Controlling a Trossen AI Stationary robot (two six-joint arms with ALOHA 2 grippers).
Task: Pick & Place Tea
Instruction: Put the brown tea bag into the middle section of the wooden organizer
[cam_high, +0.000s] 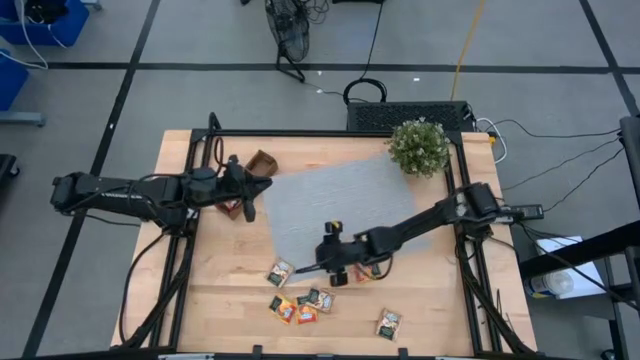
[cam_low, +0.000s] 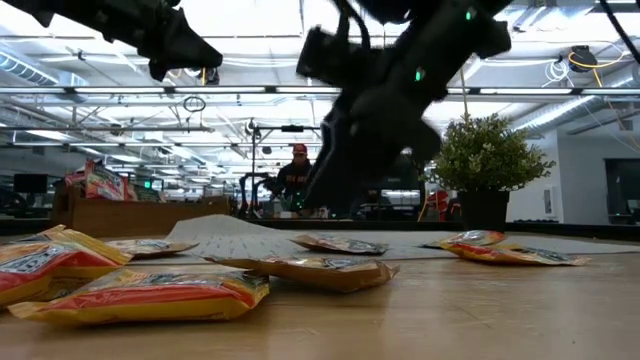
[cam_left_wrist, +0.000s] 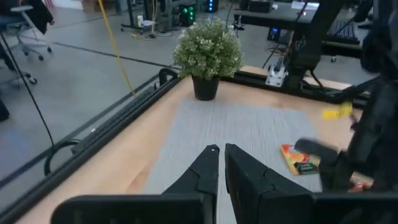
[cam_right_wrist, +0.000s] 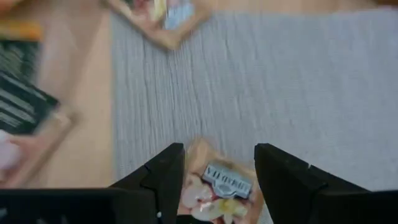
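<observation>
Several small red, orange, yellow and green tea sachets (cam_high: 300, 305) lie flat on the wood near the table's near edge; they show close up in the low view (cam_low: 140, 290). My right gripper (cam_right_wrist: 217, 155) hangs over the near edge of the grey mat (cam_high: 340, 195) with a pale orange sachet (cam_right_wrist: 217, 183) below its fingers. My left gripper (cam_left_wrist: 221, 149) is shut on nothing. It hovers over the mat's left edge (cam_high: 262, 190), beside the brown wooden tray (cam_high: 262, 160), which the arm partly hides. My right gripper comes from above, pointing down. The pale orange sachet's label side (cam_right_wrist: 227, 177) shows in the gap between the two fingers (cam_right_wrist: 168, 171), which are above it. The sachet's rear part is cut off by the frame, and it lies on the mat.
A potted plant (cam_high: 418, 145) stands at the mat's far right corner. One more sachet (cam_high: 388, 322) lies apart toward the near right, and another (cam_left_wrist: 301, 160) is on the mat by the right arm. Rails frame the table. A person (cam_low: 298, 170) is in the room behind.
</observation>
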